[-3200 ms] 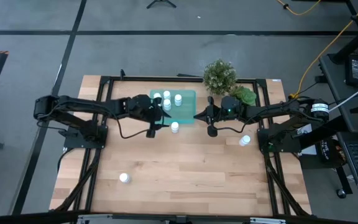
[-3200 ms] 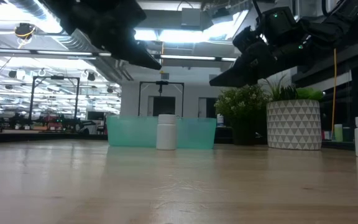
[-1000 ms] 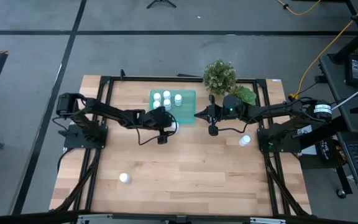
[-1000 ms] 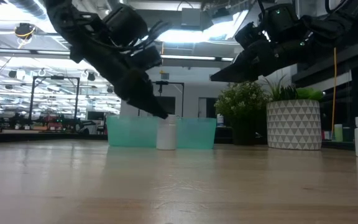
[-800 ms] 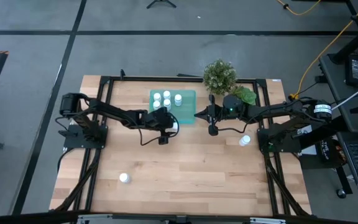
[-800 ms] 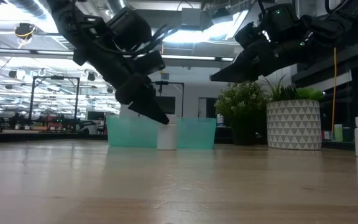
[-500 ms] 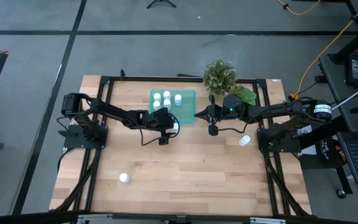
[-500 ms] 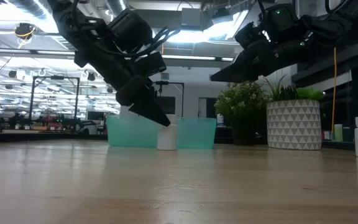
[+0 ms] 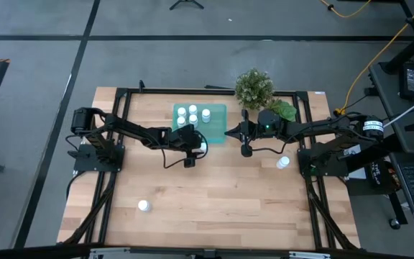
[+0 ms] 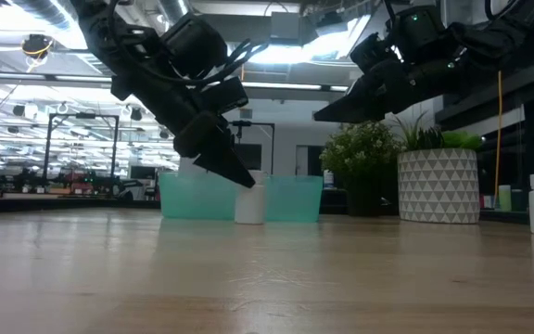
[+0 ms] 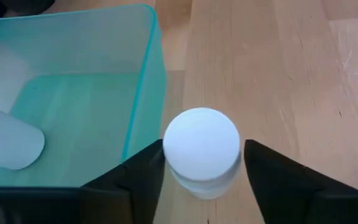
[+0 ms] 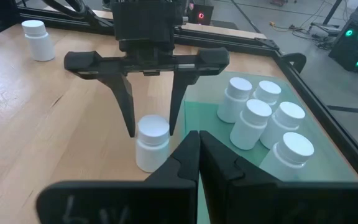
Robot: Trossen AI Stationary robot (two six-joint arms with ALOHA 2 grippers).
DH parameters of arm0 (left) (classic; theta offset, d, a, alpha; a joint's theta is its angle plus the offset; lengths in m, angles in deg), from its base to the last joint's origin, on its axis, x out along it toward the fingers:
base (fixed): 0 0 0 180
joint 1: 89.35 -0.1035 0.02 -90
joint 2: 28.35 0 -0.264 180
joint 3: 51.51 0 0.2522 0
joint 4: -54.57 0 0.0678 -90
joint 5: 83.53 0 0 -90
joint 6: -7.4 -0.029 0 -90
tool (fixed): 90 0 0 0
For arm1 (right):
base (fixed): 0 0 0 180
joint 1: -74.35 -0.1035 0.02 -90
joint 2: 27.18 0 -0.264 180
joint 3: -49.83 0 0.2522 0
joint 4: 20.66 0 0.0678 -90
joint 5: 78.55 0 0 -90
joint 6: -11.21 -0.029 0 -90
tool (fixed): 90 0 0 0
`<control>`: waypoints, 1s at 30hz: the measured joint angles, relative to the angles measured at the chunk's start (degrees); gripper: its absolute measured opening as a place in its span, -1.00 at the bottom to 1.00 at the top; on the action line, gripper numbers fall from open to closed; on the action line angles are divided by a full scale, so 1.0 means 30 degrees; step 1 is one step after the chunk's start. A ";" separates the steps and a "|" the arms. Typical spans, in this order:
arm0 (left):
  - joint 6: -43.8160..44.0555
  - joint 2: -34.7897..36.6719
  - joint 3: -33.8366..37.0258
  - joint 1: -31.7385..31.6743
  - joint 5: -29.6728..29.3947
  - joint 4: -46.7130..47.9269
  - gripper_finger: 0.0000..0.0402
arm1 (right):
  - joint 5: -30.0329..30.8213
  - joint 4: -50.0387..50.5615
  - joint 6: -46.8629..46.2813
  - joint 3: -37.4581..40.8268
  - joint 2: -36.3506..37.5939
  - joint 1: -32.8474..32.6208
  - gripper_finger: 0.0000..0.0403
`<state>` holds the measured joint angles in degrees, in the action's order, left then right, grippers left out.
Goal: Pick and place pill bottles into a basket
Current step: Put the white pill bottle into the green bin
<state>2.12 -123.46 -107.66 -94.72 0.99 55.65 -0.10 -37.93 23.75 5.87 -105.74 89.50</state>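
Observation:
One white pill bottle (image 9: 203,147) stands upright on the wood just beside the near wall of the teal basket (image 9: 214,131). My left gripper (image 11: 202,158) slants down over it, open, with a finger on either side of its cap (image 11: 202,144); the right wrist view shows the same straddle (image 12: 152,127). Several more bottles (image 12: 257,118) stand inside the basket. My right gripper (image 9: 227,133) hangs shut above the table, right of the basket, holding nothing. My left gripper stands astride the bottle's cap (image 11: 166,149), coming slanting down from the table's left. One finger (image 11: 146,171) looks to meet the cap's side, and a thin gap shows at the other finger (image 11: 260,165). I cannot tell whether it touches. The bottle stands on the table.
A loose bottle (image 9: 144,206) stands near the front left and another (image 9: 284,162) at the right. A white patterned pot (image 10: 437,186) and a bushy plant (image 9: 254,88) stand at the far right, behind my right arm. Bare wood lies toward the near edge.
My left gripper has sunk well down toward the bottle beside the basket, so its fingertips now reach down beside the cap. The bottle has stayed upright where it was.

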 joint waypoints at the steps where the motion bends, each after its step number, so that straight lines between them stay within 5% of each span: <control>1: 0.0000 0.0000 0.0000 0.0000 0.0000 -0.0004 -0.01 | 0.0000 0.0000 0.0000 0.0000 0.0000 0.0000 -0.94; 7: 0.0000 0.0015 0.0000 0.0007 0.0024 -0.0259 -0.27 | 0.0000 0.0000 -0.0003 0.0000 0.0000 0.0000 -0.94; 18: 0.0000 0.0278 0.0036 0.0044 0.0391 -0.0283 -0.27 | 0.0000 0.0000 -0.0005 0.0000 0.0000 0.0000 -0.94; 30: -0.1315 0.4365 0.0036 -0.0305 0.1348 0.1052 -0.27 | -0.0007 0.0015 -0.0007 0.0000 0.0000 -0.0007 -0.94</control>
<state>-1.82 -110.36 -107.55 -95.64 5.03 58.80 -0.12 -37.88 23.73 5.87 -105.74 89.48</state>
